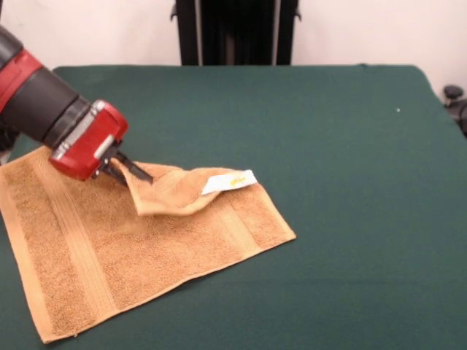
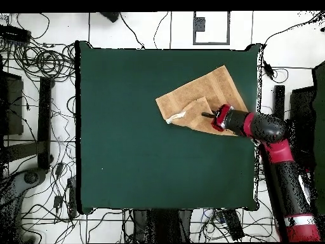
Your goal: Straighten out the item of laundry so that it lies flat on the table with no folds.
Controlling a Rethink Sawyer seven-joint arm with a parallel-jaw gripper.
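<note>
Red-and-black gripper (image 1: pixel 139 173) is pinching, fingers pressed together, the limp orange-tan terry towel (image 1: pixel 124 248) on dark green felt table (image 1: pixel 328 182); best hold: white-tagged folded corner at three o'clock

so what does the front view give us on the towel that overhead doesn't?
Front only: the yellow mark on the small white tag at the turned-over corner. Overhead only: the full outline of the dark green felt-topped table, with the towel at one side near an edge. Both: the woven bands in the orange-tan terry towel, one corner folded back onto the towel, and the red and black tool at that fold.
</note>
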